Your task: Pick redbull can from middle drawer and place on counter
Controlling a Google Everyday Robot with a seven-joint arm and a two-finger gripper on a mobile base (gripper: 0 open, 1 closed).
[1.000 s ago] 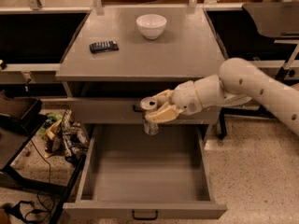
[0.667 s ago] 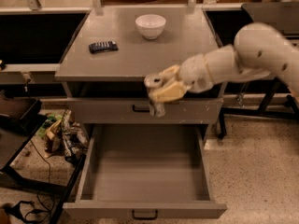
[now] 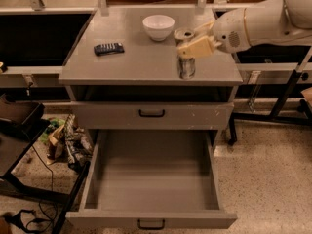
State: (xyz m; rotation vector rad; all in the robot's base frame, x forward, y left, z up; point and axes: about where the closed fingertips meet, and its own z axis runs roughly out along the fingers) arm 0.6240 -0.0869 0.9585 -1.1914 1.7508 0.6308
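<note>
The redbull can, slim and silver-grey with a shiny top, is upright over the front right part of the counter. My gripper reaches in from the right and is shut on the can's upper part, with one cream finger across its front. I cannot tell whether the can's base touches the counter. The middle drawer is pulled wide open below, and its bare grey floor holds nothing.
A white bowl stands at the back of the counter and a black remote lies at its left. The shallower drawer front above the open drawer is closed. Clutter and cables lie on the floor at left.
My gripper has lifted the can from in front of the upper drawer up and over the counter's front right area. The arm has swung up and to the right.
</note>
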